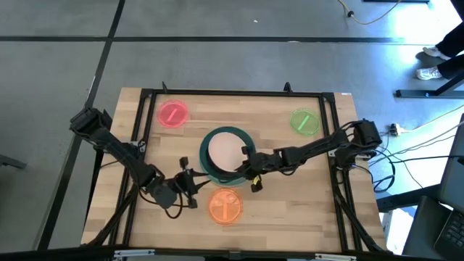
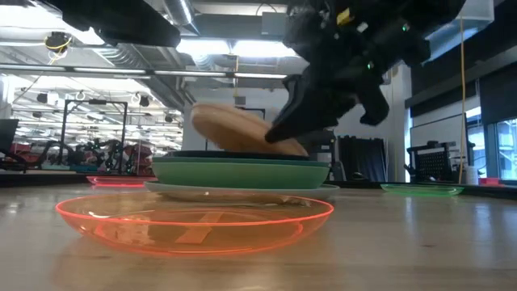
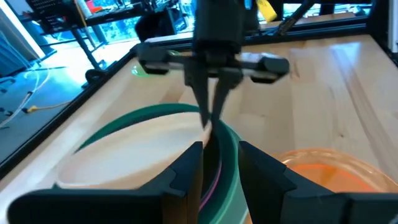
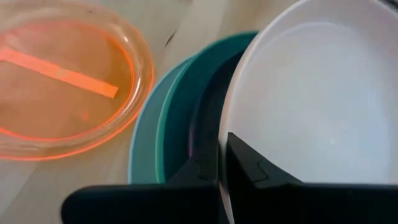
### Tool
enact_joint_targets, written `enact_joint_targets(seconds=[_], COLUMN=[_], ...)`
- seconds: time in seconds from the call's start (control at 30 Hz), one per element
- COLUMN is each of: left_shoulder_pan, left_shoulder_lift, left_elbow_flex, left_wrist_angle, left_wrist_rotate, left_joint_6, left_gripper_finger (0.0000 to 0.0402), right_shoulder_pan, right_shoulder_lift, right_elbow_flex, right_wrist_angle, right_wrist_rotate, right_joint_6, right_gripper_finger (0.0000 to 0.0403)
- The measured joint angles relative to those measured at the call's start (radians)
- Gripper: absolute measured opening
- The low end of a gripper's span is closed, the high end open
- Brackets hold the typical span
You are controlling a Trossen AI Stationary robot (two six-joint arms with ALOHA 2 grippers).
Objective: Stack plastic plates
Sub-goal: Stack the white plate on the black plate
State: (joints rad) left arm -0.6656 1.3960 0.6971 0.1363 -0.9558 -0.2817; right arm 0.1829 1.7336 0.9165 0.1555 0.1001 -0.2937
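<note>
At the middle of the tabletop sits a stack of plastic plates with a teal rim. The right gripper has its fingers clamped on the right edge of a peach plate, holding it tilted over the stack. The left gripper hovers just left of the stack's near edge, fingers apart. An orange plate lies near, a pink plate far left, and a green plate far right.

One orange plate, one pink plate, one green plate, one central stack
</note>
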Motion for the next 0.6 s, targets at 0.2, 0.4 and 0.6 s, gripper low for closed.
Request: enact_joint_targets(seconds=[0.2, 0.4, 0.6], left_shoulder_pan=[0.014, 0.024, 0.024], left_shoulder_lift=[0.000, 0.000, 0.000], left_elbow_flex=[0.000, 0.000, 0.000], left_wrist_angle=[0.000, 0.002, 0.002], left_wrist_rotate=[-0.003, 0.006, 0.010], left_joint_6=[-0.005, -0.023, -0.026], left_gripper_finger=[0.0094, 0.0094, 0.0094], right_shoulder_pan=[0.000, 0.000, 0.000], right_shoulder_lift=[0.019, 0.019, 0.007], right_elbow_flex=[0.000, 0.000, 0.006], right_wrist_angle=[0.008, 0.003, -0.020], right_wrist_rotate=[0.004, 0.004, 0.016], right_joint_6=[0.057, 0.065, 0.053], right_gripper_finger=[0.0005, 0.0024, 0.0090])
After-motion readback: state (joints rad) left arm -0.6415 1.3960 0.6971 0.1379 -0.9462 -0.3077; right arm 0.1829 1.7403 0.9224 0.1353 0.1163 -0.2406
